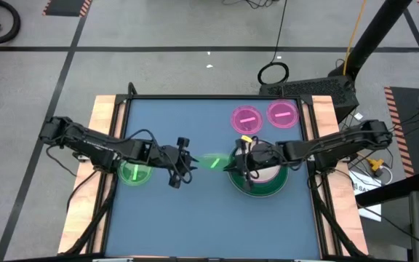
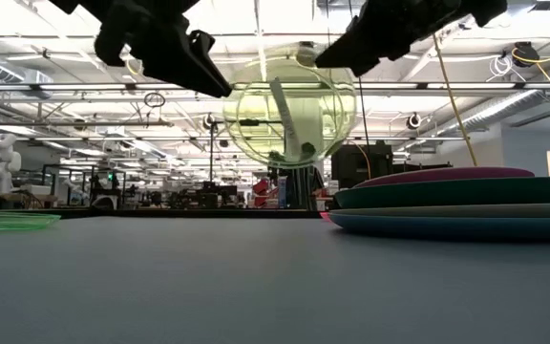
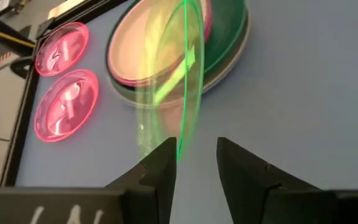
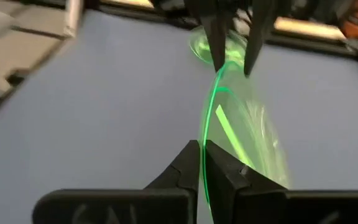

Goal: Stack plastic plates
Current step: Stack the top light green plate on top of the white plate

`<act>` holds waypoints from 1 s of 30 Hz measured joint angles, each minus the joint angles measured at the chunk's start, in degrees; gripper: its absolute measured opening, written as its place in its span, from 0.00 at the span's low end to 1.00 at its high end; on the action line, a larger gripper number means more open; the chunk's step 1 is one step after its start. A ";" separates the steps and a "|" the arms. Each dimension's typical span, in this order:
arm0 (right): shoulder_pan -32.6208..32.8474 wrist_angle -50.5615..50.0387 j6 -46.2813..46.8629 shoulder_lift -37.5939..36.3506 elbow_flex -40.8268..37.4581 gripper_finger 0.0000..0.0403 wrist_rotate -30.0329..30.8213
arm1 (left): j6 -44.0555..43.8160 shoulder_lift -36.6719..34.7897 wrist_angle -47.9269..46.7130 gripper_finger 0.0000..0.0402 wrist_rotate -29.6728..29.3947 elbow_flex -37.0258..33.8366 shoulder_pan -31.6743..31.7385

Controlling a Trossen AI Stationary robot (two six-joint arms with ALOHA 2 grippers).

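A small translucent green plate (image 1: 211, 161) hangs on edge above the table's middle, between my two grippers. My right gripper (image 4: 204, 152) is shut on its rim on the side toward the table's right. My left gripper (image 3: 196, 149) is open, with a finger on either side of the opposite rim. A second small green plate (image 1: 133, 173) lies flat under my left arm. Two small pink plates (image 1: 246, 118) (image 1: 283, 113) lie flat near the far edge. A stack of larger plates (image 1: 268, 189), with a dark green one showing, sits under my right arm. My right gripper pinches the green plate's rim (image 4: 207, 134) between its two fingers, coming level from the table's right. The plate is lifted clear (image 2: 289, 105) and stands upright on edge. My left gripper's fingers (image 3: 163, 158) straddle the plate's left rim (image 3: 185, 124); whether they touch it, I cannot tell.
The blue table top (image 1: 195, 218) is bare toward the near edge and between the arms. Wooden side rails (image 1: 100, 116) run along the left and right. The stack (image 2: 447, 196) rises only a little above the table at the right.
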 joint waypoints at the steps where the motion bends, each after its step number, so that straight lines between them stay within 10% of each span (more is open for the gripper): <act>1: 0.23 -1.48 0.51 -0.50 0.00 0.03 1.14 | 0.30 0.00 0.00 0.30 -0.05 0.00 0.50; 14: 4.70 -26.15 18.87 -5.95 1.73 0.01 18.03 | -0.43 0.02 -1.25 0.30 -0.39 0.00 7.01; 30: 4.74 -36.73 37.69 -5.66 1.70 0.24 17.80 | -1.27 0.01 -1.21 0.30 -0.25 0.00 7.19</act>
